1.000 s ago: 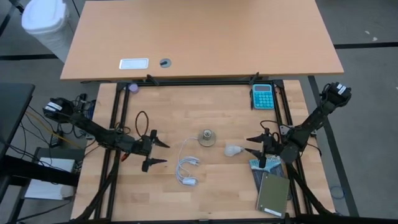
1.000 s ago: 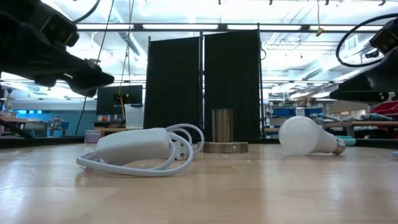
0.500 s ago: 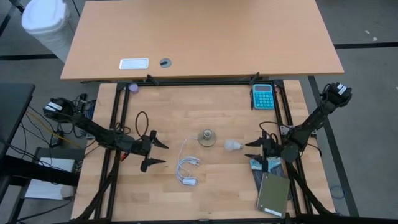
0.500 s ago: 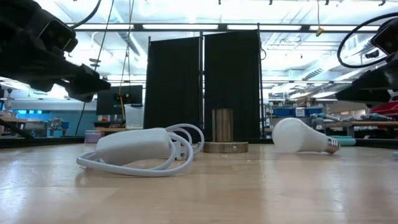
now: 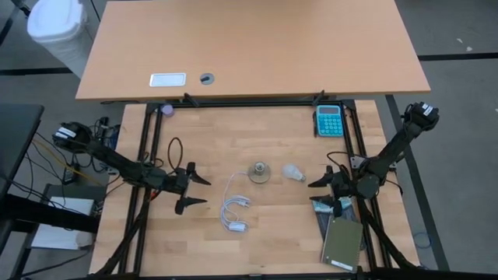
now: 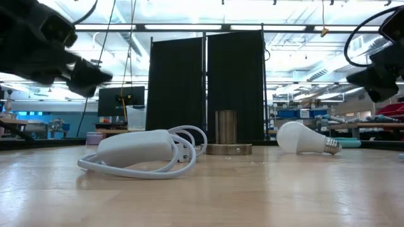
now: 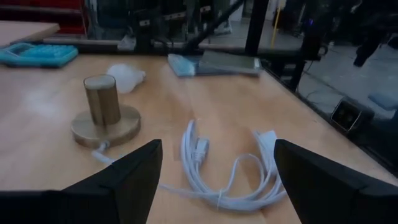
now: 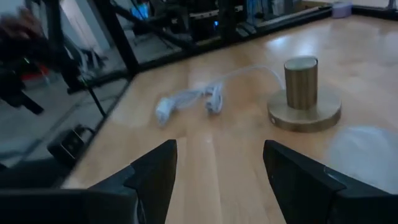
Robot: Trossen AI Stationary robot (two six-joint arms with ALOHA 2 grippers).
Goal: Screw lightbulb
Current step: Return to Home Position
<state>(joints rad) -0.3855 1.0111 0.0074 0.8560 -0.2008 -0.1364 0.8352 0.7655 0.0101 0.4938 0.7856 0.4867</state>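
Note:
The lightbulb [image 5: 292,172] [image 6: 306,139] lies on its side on the wooden table, just right of the brass socket [image 5: 259,172] [image 6: 226,135], which stands upright on its round base. The bulb shows as a pale blur in both wrist views [image 7: 124,78] [image 8: 367,146]. A white cord with an adapter [image 5: 233,210] [image 6: 139,148] lies coiled nearer the front. My right gripper [image 5: 320,193] [image 8: 219,149] is open, a little right of the bulb and clear of it. My left gripper [image 5: 204,191] [image 7: 217,149] is open, left of the cord.
A teal calculator [image 5: 328,120] lies at the far right. A grey-green notebook [image 5: 341,241] lies at the near right, beside my right arm. Black frame rails [image 5: 145,155] run along the table's sides. A larger desk [image 5: 249,47] stands beyond the far edge.
The lightbulb has rolled along the table toward the far edge, ending nearer the socket, with its screw base swung round. My right gripper has rolled about its wrist and stays open, clear of the bulb.

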